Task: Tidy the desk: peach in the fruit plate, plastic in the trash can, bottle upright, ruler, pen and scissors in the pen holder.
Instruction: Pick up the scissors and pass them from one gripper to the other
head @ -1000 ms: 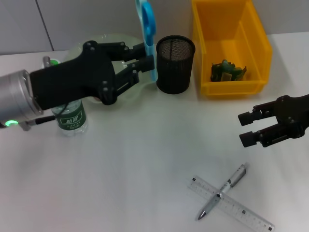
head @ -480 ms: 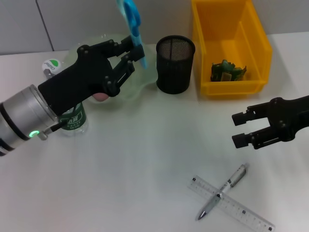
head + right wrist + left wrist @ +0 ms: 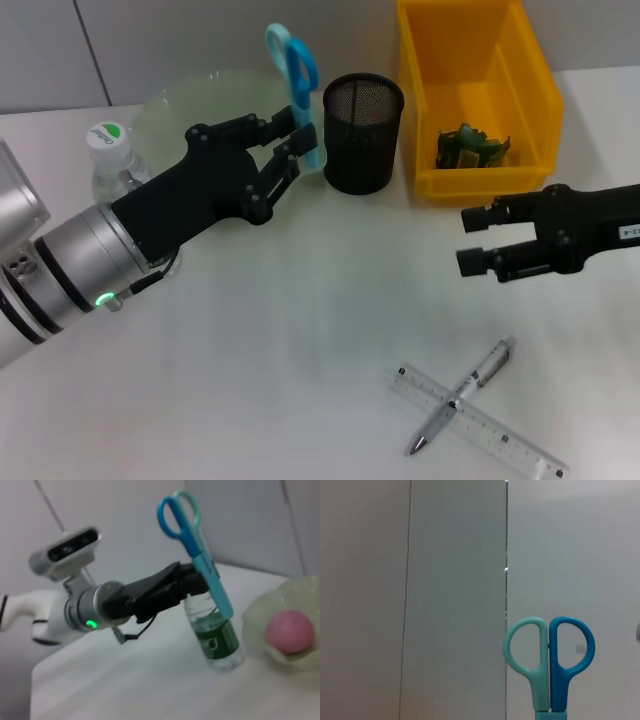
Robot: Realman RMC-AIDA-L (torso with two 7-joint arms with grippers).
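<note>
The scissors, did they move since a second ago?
Yes. The left gripper swung the scissors away to its left, then back beside the pen holder, handles up. The right gripper slid toward the middle, jaws open. The pen and ruler stayed put.

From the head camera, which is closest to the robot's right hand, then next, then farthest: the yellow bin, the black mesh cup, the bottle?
From the right hand:
1. Yellow bin, just behind it.
2. Black mesh cup, toward the middle.
3. Bottle, far across on the left side.

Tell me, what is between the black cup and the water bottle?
In the head view, the left tool holding the scissors and the fruit plate lie between the cup and the bottle.
</note>
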